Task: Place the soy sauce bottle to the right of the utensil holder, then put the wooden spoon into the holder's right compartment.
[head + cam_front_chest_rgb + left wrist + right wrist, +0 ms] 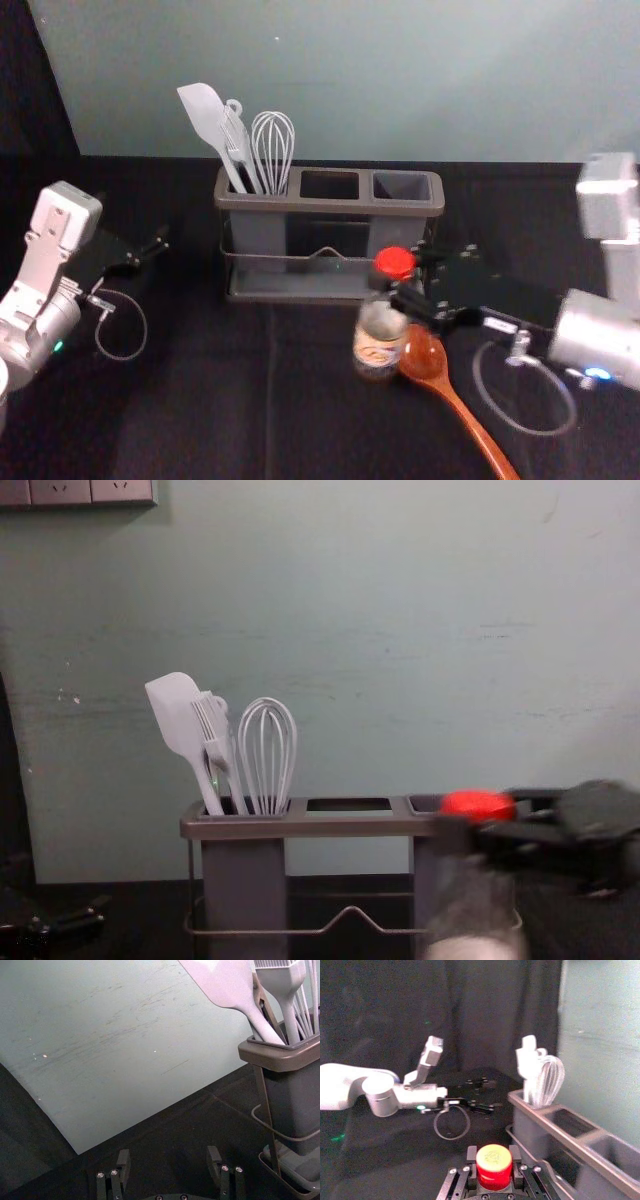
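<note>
Across the dark cloth (200, 410), at the far middle, stands the holder (330, 206), the largest thing to work round; its left compartment, at 9 o'clock, carries the spatula (207, 116), brush (238, 140) and whisk (273, 150). The left gripper (169, 1154) is parked at the holder's 9 o'clock, its fingers well apart.

The right gripper (412, 283) reaches in from about 4 o'clock, clamped on the bottle's upper end, a finger each side of the red cap. The spoon (446, 391) lies just beside the bottle, bowl close to its base, handle running toward 5 o'clock.

The bottle (380, 336) is upright at the holder's 5 o'clock, in front of the right compartment (402, 186); whether its base bears on the cloth I cannot tell. The step in hand looks to be carrying it to 3 o'clock. Gripped so high, it may swing, so move slowly and keep it plumb. Raise the base above the spoon's bowl before going sideways, swing out toward 4 o'clock, then in to 3, wide of the wire rail (300, 257). Lower until the base sits flat, then part the fingers evenly and back straight off the cap (395, 262).
</note>
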`<control>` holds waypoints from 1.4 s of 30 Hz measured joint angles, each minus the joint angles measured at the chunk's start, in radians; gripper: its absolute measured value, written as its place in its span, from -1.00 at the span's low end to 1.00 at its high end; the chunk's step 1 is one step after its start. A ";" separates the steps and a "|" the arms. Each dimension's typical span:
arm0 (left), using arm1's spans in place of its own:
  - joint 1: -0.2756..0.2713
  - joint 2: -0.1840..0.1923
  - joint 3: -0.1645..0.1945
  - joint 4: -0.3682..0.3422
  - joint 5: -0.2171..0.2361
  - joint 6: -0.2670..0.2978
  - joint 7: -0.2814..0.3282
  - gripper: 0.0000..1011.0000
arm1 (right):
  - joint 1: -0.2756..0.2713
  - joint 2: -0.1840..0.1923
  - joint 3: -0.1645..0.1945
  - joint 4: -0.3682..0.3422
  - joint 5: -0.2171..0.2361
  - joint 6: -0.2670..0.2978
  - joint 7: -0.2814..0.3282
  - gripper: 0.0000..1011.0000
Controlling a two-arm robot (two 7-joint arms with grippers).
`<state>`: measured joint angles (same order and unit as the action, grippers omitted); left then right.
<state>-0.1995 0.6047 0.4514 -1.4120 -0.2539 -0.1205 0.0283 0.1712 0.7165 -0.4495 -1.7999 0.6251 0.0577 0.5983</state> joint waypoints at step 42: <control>0.000 0.000 0.000 0.000 0.000 0.000 0.000 0.99 | -0.111 0.007 0.252 0.146 -0.013 -0.085 -0.087 -0.24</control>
<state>-0.1995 0.6047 0.4514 -1.4120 -0.2539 -0.1206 0.0283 0.0601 0.7235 -0.1974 -1.6537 0.6124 -0.0274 0.5116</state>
